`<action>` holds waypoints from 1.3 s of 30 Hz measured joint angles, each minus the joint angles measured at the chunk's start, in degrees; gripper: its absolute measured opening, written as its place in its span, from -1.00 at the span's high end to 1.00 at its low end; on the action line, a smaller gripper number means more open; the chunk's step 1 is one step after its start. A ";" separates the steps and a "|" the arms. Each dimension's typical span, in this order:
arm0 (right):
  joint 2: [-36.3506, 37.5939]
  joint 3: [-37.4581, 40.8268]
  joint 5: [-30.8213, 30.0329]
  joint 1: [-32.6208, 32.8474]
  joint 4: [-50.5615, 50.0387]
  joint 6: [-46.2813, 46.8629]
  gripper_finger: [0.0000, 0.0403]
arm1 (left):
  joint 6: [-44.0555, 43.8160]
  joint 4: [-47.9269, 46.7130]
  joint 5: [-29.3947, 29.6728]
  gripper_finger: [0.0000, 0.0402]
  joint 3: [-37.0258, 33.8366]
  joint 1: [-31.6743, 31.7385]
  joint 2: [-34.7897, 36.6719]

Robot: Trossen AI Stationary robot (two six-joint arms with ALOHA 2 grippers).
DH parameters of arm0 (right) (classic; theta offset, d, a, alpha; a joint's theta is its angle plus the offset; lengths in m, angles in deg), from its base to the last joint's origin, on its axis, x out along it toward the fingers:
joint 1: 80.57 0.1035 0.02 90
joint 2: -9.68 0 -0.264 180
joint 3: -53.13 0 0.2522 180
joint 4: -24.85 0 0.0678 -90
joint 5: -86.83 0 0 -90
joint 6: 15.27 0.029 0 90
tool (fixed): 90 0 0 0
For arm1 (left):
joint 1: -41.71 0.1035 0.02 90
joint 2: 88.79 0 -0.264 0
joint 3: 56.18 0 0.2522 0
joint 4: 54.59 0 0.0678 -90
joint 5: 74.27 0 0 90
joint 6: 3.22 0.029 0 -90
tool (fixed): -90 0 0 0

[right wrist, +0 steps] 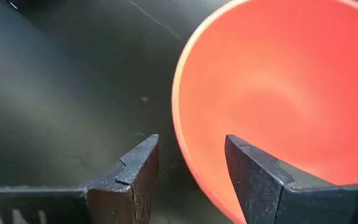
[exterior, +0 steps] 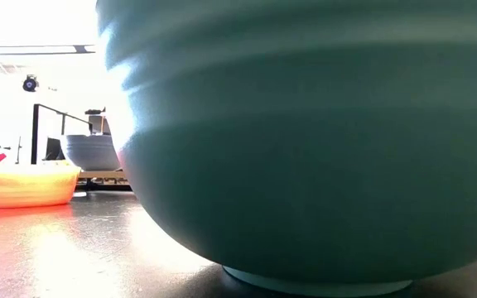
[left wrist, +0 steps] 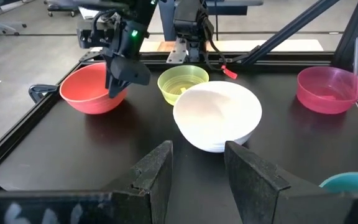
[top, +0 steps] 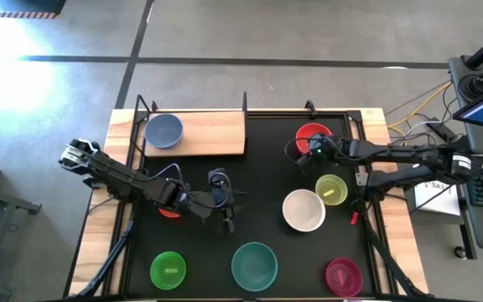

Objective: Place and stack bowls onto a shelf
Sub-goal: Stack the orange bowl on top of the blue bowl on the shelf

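My right gripper (right wrist: pixel 191 146) is open over the near-left rim of the red bowl (right wrist: pixel 278 93), one finger outside the wall and one above the inside; I cannot tell whether it touches. In the high view this gripper (top: pixel 303 158) sits at the red bowl (top: pixel 315 134). My left gripper (left wrist: pixel 197 152) is open and empty mid-table (top: pixel 223 220), facing the white bowl (left wrist: pixel 217 115). The blue-grey bowl (top: pixel 164 130) stands on the wooden shelf (top: pixel 212 134). The orange bowl (exterior: pixel 23 184) lies partly under my left arm.
On the black mat (top: pixel 258 180) stand the yellow-green bowl (top: pixel 331 190) and the white bowl (top: pixel 303 210) close together, with the green (top: pixel 168 270), teal (top: pixel 254 264) and magenta (top: pixel 343 275) bowls along the near edge. The shelf's right half is bare wood.
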 joint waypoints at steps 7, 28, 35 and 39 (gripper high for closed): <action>-4.11 0.00 0.46 -0.25 0.08 -0.01 0.17 | 0.02 0.00 0.02 0.35 0.00 0.00 0.00; -0.21 -2.89 16.90 0.02 0.01 -7.07 0.96 | 0.00 0.55 0.02 0.35 0.00 0.11 -0.15; 1.59 -7.19 37.24 3.49 0.00 -14.00 0.96 | 3.05 0.83 0.00 0.35 0.00 0.85 -1.31; 1.61 -8.93 43.40 7.45 -0.08 -19.39 0.96 | 6.54 1.45 0.00 0.35 0.00 1.32 -1.31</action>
